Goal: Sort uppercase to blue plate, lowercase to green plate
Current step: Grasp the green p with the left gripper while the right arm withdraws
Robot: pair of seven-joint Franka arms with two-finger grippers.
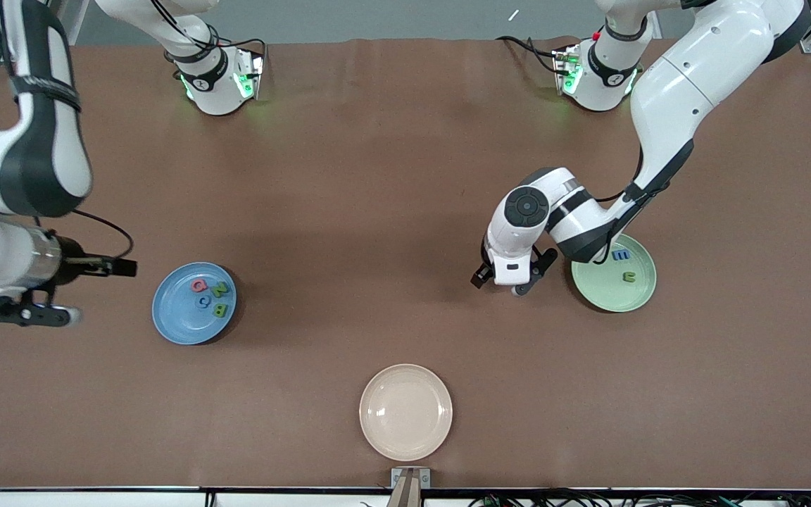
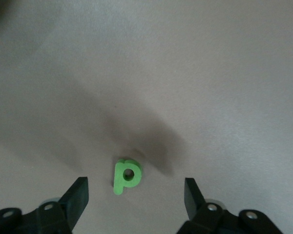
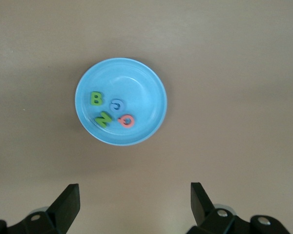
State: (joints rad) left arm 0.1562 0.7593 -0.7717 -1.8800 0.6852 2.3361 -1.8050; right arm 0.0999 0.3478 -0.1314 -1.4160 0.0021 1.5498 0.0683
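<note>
The blue plate [image 1: 170, 320] holds the capitals: pink-red Q [image 1: 198, 285], green N [image 1: 219, 289], blue C [image 1: 204, 302] and green B [image 1: 221, 309]. It also shows in the right wrist view [image 3: 151, 83]. The green plate [image 1: 613, 299] holds a blue m [image 1: 620, 255] and a green u [image 1: 629, 277]. A green p [image 2: 126, 175] lies on the table between the open fingers of my left gripper [image 2: 136, 197] [image 1: 511, 282], low over the table beside the green plate. My right gripper [image 1: 92, 290] [image 3: 135, 204] is open, empty and raised beside the blue plate. The blue x is not in view.
An empty cream plate [image 1: 405, 412] sits near the table's front-camera edge, midway between the two arms' ends. The left arm's forearm [image 1: 588, 225] overhangs part of the green plate.
</note>
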